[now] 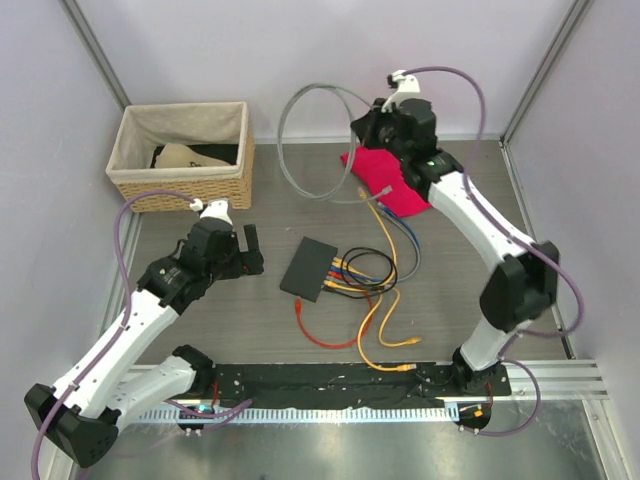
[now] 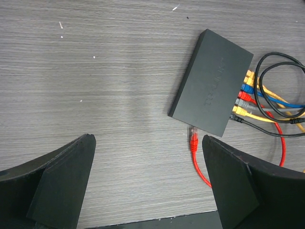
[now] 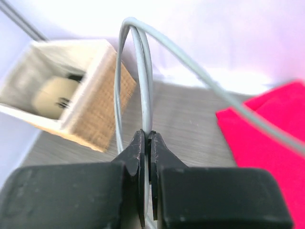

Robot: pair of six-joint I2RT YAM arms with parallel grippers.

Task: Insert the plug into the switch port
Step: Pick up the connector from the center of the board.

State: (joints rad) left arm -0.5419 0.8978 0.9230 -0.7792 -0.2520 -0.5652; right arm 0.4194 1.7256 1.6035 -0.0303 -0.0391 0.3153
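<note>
The switch point(image 1: 310, 268) is a flat dark grey box mid-table, with yellow, blue, red and black cables plugged along its right edge point(image 2: 240, 102). A loose red plug point(image 2: 193, 140) on a red cable lies on the table touching the switch's point(image 2: 209, 88) near corner. My left gripper point(image 2: 147, 143) hovers open just left of the switch point(image 1: 250, 250), nothing between its fingers point(image 2: 233, 181). My right gripper point(image 3: 147, 136) is at the back point(image 1: 362, 125), shut on a looped grey cable point(image 3: 143, 71). That cable's point(image 1: 300, 140) own plug shows in the top view.
A wicker basket point(image 1: 180, 155) stands at the back left, also in the right wrist view point(image 3: 95, 109). A red cloth point(image 1: 385, 180) lies under the right arm. Loose orange cable point(image 1: 385, 345) trails toward the front rail point(image 1: 330, 385).
</note>
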